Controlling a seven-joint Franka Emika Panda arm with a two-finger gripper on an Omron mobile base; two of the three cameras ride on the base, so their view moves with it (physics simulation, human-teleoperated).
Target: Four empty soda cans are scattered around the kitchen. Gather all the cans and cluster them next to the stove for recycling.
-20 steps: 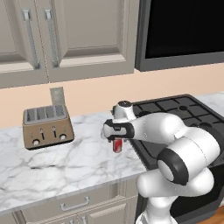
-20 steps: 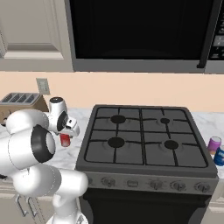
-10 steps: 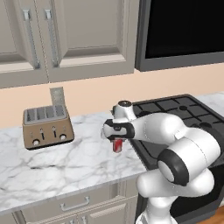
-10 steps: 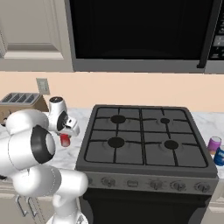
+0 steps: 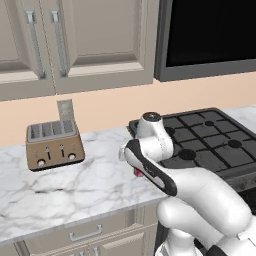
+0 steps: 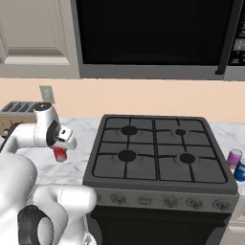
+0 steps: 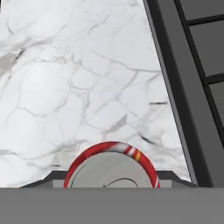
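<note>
1. A tan four-slot toaster (image 5: 54, 145) stands on the white marble counter (image 5: 75, 192).
2. A wall outlet (image 5: 65, 110) sits just behind it.
3. Beige cabinets (image 5: 75, 40) hang beside a black microwave (image 6: 153, 36).

The white marble counter (image 5: 75, 190) has grey veins. A brown toaster (image 5: 54, 148) sits on it near the wall. On the other side of the black stove (image 6: 158, 153), a purple can (image 6: 234, 157) and a blue can (image 6: 240, 170) stand close together.

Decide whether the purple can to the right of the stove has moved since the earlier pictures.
No. The purple can sits where it did, just off the right edge of the stove, with the blue can beside it.
</note>
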